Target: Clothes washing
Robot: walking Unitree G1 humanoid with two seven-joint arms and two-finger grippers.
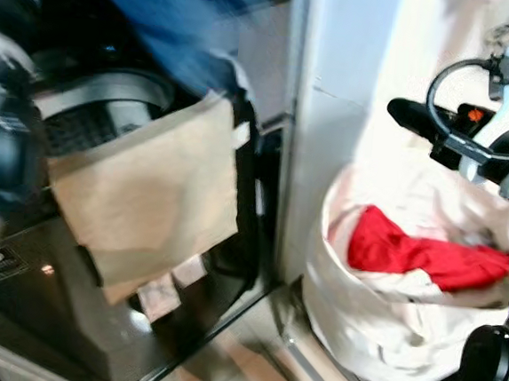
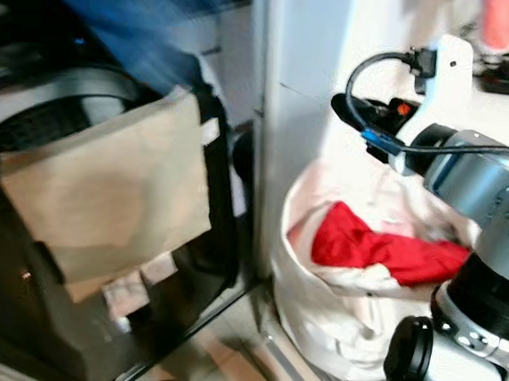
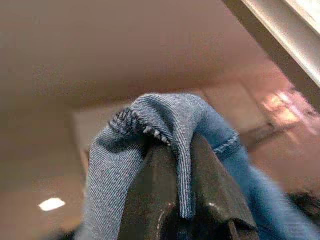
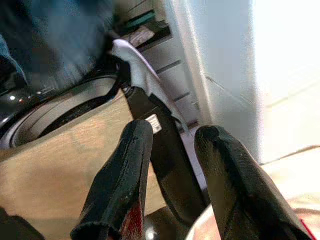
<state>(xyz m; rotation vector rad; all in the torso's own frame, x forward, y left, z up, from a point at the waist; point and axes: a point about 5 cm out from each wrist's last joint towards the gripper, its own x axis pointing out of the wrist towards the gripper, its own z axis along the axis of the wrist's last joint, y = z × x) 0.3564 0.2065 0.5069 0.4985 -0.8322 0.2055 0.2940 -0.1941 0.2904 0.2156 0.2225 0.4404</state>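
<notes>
My left gripper [image 3: 182, 165] is shut on a fold of blue denim jeans [image 3: 170, 120], held up high. The jeans [image 1: 175, 23] hang blurred over the open round mouth of the dark washing machine [image 1: 101, 110]. A stiff tan sheet of paper or cardboard is fixed to the machine's front. My right gripper [image 4: 172, 137] is open and empty, raised beside the white wall above the white laundry bag [image 1: 376, 335]. A red garment [image 1: 414, 253] lies on top of pale clothes in that bag.
A white wall edge or door frame [image 1: 319, 116] stands between the machine and the bag. The machine's dark glossy front [image 1: 66, 308] slopes down to a pale floor [image 1: 239, 367]. My right arm's joints [image 2: 474, 334] sit low at the right.
</notes>
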